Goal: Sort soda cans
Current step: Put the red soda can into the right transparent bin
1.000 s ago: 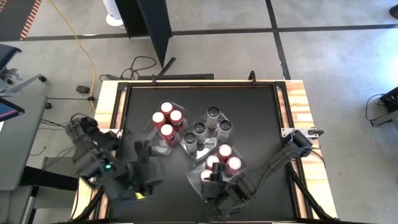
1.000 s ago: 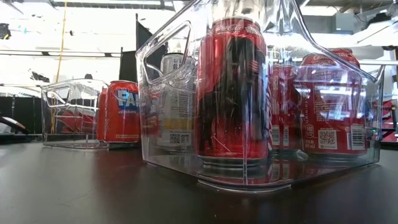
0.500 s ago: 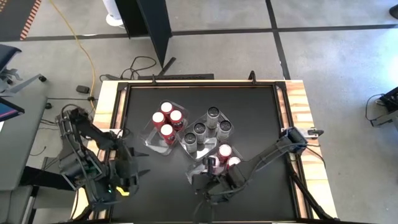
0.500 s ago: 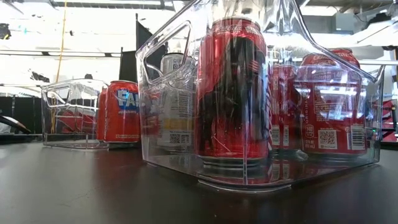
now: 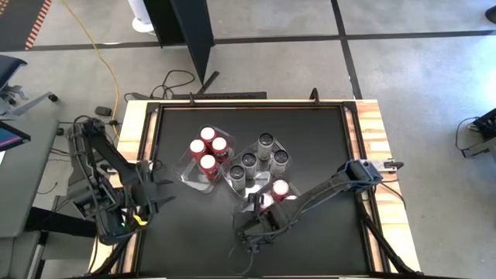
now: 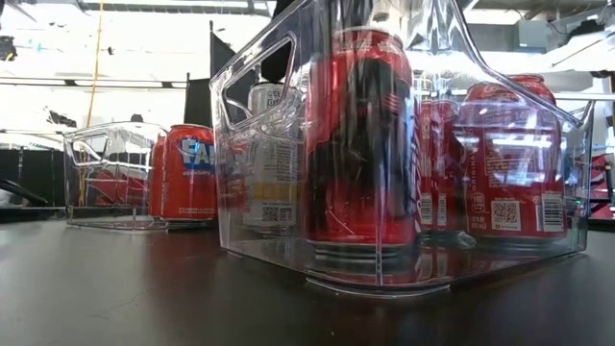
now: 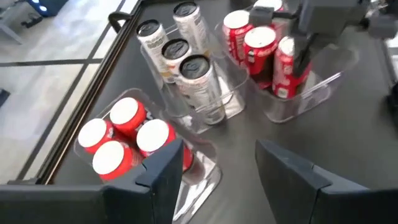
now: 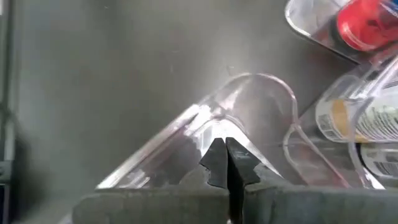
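1. You have three clear trays clustered at the centre of the table (image 5: 310, 132) in the high view. The left tray (image 5: 188, 172) holds four red cans (image 5: 208, 149), all of one kind.
2. The middle tray (image 5: 235, 180) holds silver-grey cans (image 5: 266, 142) with dark tops, four, again unmixed.
3. The lower-right tray (image 5: 242, 221), just below centre, carries red cans (image 5: 280, 189); the right arm covers part of it, so you cannot count them from above. The left wrist view shows at least three red cans (image 7: 260, 45) there.
4. No can stands loose on the table in any view, so by my reading the sorting looks essentially finished; only a tidy of the trays may be left.
5. Your right gripper (image 8: 226, 163) has its jaws pressed together. It sits at the near rim of the lower-right tray, seemingly pinching or just touching the clear wall, though the plastic makes that hard to judge.
6. Your left gripper (image 7: 217, 171) hangs off the lower-left of the table, well apart from the trays, jaws partly apart and holding nothing.
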Robot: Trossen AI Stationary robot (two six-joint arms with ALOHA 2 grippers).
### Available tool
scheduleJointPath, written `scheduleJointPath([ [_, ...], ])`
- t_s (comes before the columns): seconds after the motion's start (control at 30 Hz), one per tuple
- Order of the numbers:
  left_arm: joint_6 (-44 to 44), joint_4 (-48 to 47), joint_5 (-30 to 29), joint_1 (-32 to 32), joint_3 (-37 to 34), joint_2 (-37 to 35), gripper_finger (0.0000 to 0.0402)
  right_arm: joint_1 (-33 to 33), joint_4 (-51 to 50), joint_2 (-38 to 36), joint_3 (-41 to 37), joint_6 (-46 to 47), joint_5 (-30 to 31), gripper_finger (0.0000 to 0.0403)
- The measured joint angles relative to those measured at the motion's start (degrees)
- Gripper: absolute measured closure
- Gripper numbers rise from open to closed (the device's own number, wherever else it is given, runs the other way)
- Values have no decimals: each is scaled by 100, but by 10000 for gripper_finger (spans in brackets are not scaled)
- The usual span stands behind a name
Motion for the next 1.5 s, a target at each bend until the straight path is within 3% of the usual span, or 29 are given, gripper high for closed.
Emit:
scheduleJointPath([
  [0.4, -191, 361, -135, -70, -931, -507, 208, 0, -343, -11, 7, 462, -129, 398],
  [1.5, -141, 416, -150, -86, -954, -500, 208, 67, -806, 9, -14, 433, -902, 398],
])
